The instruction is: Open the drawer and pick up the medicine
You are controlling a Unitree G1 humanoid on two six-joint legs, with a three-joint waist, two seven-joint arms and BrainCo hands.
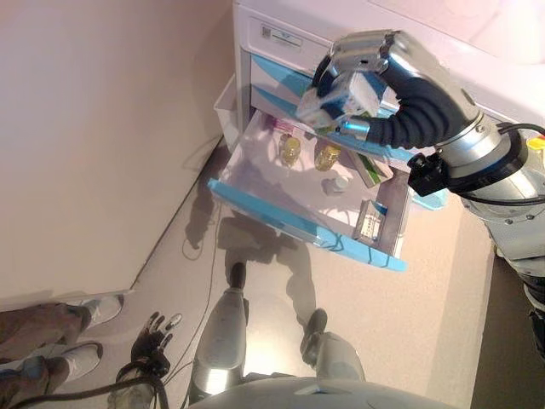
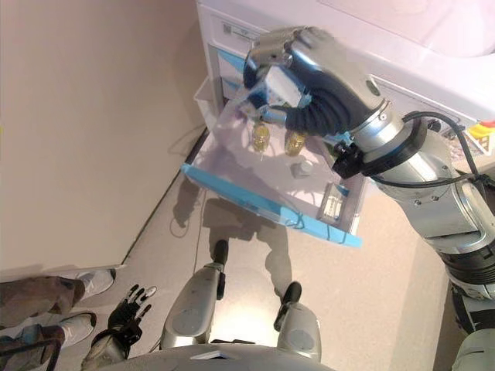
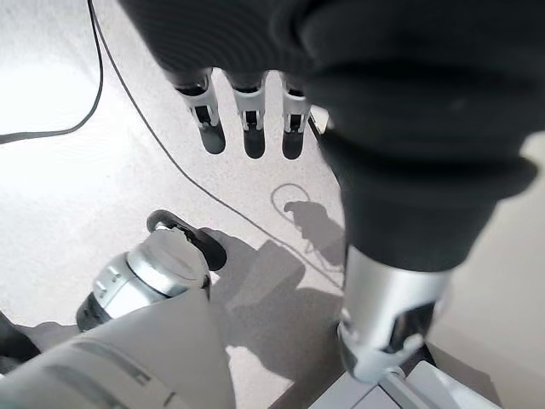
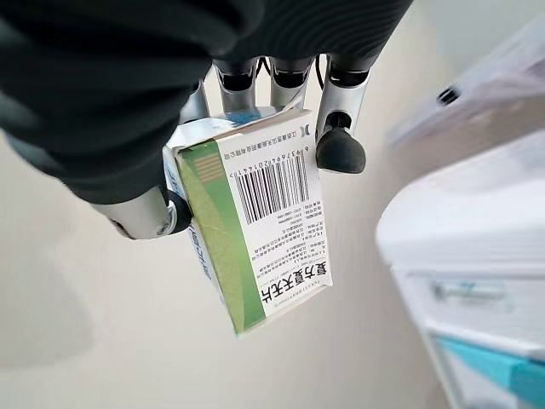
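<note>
the drawer (image 1: 281,217) was pulled out of the cabinet (image 1: 289,25). the right robot hand (image 1: 345,81) was above the drawer, with its fingers (image 4: 339,136) and thumb curled round the box (image 4: 255,221) of medicine. so the box was up in the air, in that robot hand, not in the drawer.

the box looked light, just thin card with pills inside. it would likely be stiff at the edges but could dent if squeezed hard. its sides looked smooth, so it could slip. a good place to hold it was on its two wide flat sides, near the middle. here the grip sat at one end, and most of the box hung free past the fingers, so it could tip.

the right wrist view showed the box best: a green stripe, white side, and black bar lines. the eye views showed only a bit of it between the fingers. but the eye views showed what was in the drawer under the robot hand: two small yellow bottles (image 1: 306,153), a small white bottle (image 1: 336,183), and another green box (image 1: 366,168).

the left robot hand (image 2: 131,305) hung low, far from the drawer, near the floor (image 1: 255,256). its fingers were straight and it held nothing. a person's shoes (image 1: 89,328) were beside it.
</note>
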